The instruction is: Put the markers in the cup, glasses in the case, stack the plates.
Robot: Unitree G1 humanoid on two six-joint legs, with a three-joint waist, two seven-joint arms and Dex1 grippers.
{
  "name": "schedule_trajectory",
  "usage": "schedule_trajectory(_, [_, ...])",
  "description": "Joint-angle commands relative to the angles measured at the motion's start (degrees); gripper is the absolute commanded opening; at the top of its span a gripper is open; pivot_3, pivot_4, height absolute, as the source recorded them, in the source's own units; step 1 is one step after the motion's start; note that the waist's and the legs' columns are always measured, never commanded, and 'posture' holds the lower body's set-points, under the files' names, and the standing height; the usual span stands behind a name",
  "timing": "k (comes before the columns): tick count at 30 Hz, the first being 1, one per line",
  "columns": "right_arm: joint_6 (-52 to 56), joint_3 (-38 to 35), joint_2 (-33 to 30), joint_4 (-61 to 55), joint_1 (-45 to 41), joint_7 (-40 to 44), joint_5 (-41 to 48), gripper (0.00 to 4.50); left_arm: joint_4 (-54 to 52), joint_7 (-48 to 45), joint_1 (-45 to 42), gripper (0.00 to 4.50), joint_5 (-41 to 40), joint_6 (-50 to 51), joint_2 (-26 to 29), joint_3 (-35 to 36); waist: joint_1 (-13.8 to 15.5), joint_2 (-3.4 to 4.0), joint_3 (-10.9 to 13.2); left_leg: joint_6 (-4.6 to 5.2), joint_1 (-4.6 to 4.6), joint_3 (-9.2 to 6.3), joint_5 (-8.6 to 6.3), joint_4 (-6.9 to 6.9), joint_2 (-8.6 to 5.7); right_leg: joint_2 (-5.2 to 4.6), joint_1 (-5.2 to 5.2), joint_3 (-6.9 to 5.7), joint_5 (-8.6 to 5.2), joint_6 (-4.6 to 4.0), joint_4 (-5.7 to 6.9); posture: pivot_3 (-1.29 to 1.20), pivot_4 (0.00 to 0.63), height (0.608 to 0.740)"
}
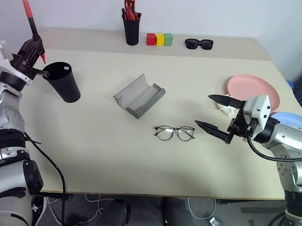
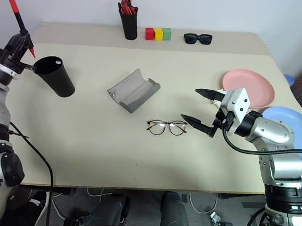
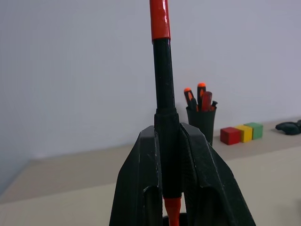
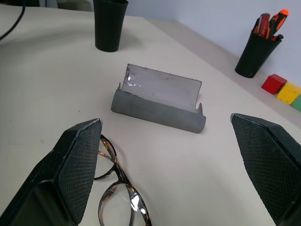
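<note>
Left claw (image 1: 34,49) grasps marker (image 1: 31,22) above cup (image 1: 63,81); right claw (image 1: 217,113) spread beside glasses (image 1: 174,132); case (image 1: 140,95) empty, plates (image 1: 253,88) unstacked.

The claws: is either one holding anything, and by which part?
The left claw grips the marker low on its black barrel. The right claw is open, holding nothing.

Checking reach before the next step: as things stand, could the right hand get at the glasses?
Probably yes. The right hand is open, its fingers spread wide, just beside the glasses, which lie flat on bare table. Nothing stands between them; the open case sits farther back.
</note>
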Motion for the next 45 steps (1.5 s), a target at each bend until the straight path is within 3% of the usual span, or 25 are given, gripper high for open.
schedule_trajectory(1, [-0.6, -0.4, -0.2, -0.7, -1.1, 0.2, 0.3, 4.5, 3.1, -2.3, -0.9, 0.51, 0.4, -4.1, -0.6, -1.0, 0.1, -0.01, 0.0, 0.0, 0.0, 0.0, 0.0, 0.0, 0.0, 0.0, 0.0, 0.0, 0.0, 0.0, 0.0, 0.0, 0.15, 0.74])
schedule_trajectory(9, [0.2, -1.1, -1.0, -2.3, 0.2, 0.1, 0.6, 4.5, 3.4, -4.4, -2.4, 4.42, -0.3, -7.0, -1.4, -2.7, 0.0, -0.01, 0.0, 0.0, -0.01, 0.0, 0.0, 0.0, 0.0, 0.0, 0.0, 0.0, 0.0, 0.0, 0.0, 0.0, 0.15, 0.74])
schedule_trajectory(15, [0.4, -1.2, -0.8, -2.4, 0.2, 0.0, 0.8, 4.5, -3.5, -5.9, -2.1, 4.47, -2.1, -2.0, -0.9, -3.9, 0.0, -0.01, 0.0, 0.0, -0.01, -0.01, 0.0, 0.0, 0.0, 0.0, -0.01, 0.0, 0.0, 0.0, 0.0, 0.0, 0.15, 0.74])
schedule_trajectory(21, [0.2, -0.9, -0.2, -0.7, -1.1, -0.3, 0.6, 4.5, -17.2, -9.3, -2.6, 4.47, -6.7, 18.6, -0.8, -9.5, 0.0, -0.01, 0.0, 0.0, -0.02, -0.01, 0.0, 0.01, 0.0, 0.0, 0.0, 0.0, 0.0, 0.0, 0.02, 0.0, 0.15, 0.74])
schedule_trajectory(25, [-1.1, -0.4, -0.1, 0.9, -1.7, -0.6, -1.1, 4.5, -24.2, -9.9, -2.5, 4.47, -5.7, 31.2, -0.6, -16.4, -0.1, -0.01, 0.0, 0.0, 0.01, -0.01, 0.0, 0.02, -0.01, 0.01, 0.03, 0.0, 0.0, 0.0, 0.02, 0.0, 0.15, 0.74])
schedule_trajectory(31, [-2.2, -0.3, 0.2, 1.7, -1.3, -0.6, -2.1, 4.5, -32.3, -0.8, -2.7, 4.47, -0.5, 40.9, -8.1, -26.1, 0.1, -0.01, 0.0, 0.0, 0.0, -0.02, 0.0, 0.02, -0.01, 0.02, 0.03, 0.01, 0.0, 0.0, 0.02, 0.0, 0.15, 0.74])
schedule_trajectory(37, [-2.3, -0.5, 0.7, 1.2, -0.9, -1.4, -2.3, 4.5, -31.8, 2.9, -1.0, 4.47, 3.9, 45.8, -15.4, -34.4, -0.2, 0.02, 0.0, -0.01, 0.03, -0.01, 0.0, -0.02, 0.0, 0.03, 0.03, 0.02, 0.0, 0.0, 0.01, 0.0, 0.15, 0.74])
schedule_trajectory(43, [-2.1, -1.2, 0.1, -0.1, 0.3, -1.9, -2.2, 4.5, -23.2, 9.0, -3.1, 4.47, 8.5, 45.4, -20.7, -35.0, -0.1, 0.01, 0.0, -0.02, 0.02, -0.01, 0.02, 0.0, -0.01, 0.03, 0.03, 0.02, 0.0, 0.0, -0.01, 0.0, 0.15, 0.74])
schedule_trajectory(45, [-2.2, -1.5, -0.1, 0.0, 0.6, -2.1, -2.4, 4.5, -22.6, 8.9, -3.0, 3.94, 8.8, 45.5, -21.4, -35.2, 0.0, 0.02, 0.0, -0.02, 0.02, 0.0, 0.01, -0.01, -0.01, 0.03, 0.03, 0.03, 0.0, 0.0, -0.01, 0.0, 0.15, 0.74])
